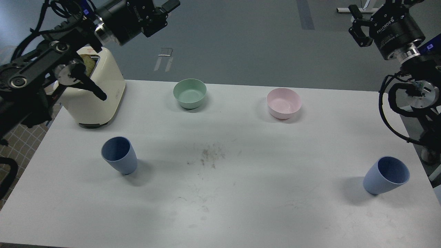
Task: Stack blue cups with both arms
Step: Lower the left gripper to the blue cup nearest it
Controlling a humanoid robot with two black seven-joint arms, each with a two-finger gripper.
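Observation:
Two light-blue cups stand apart and upright on the white table (220,206): the left cup (119,155) at the front left, the right cup (386,175) near the right edge. My left gripper (159,7) is raised high at the top left, above and behind the toaster and far from the left cup. Its one visible finger is splayed out and it holds nothing; the top edge cuts off its other finger. My right gripper (377,9) is raised at the top right, far above the right cup, open and empty, also partly cut off.
A cream toaster (98,94) stands at the back left, its bread mostly hidden behind my left arm. A mint-green bowl (190,93) and a pink bowl (284,102) sit at the back. Scuff marks show mid-table. A checked cloth (17,144) is off the left edge.

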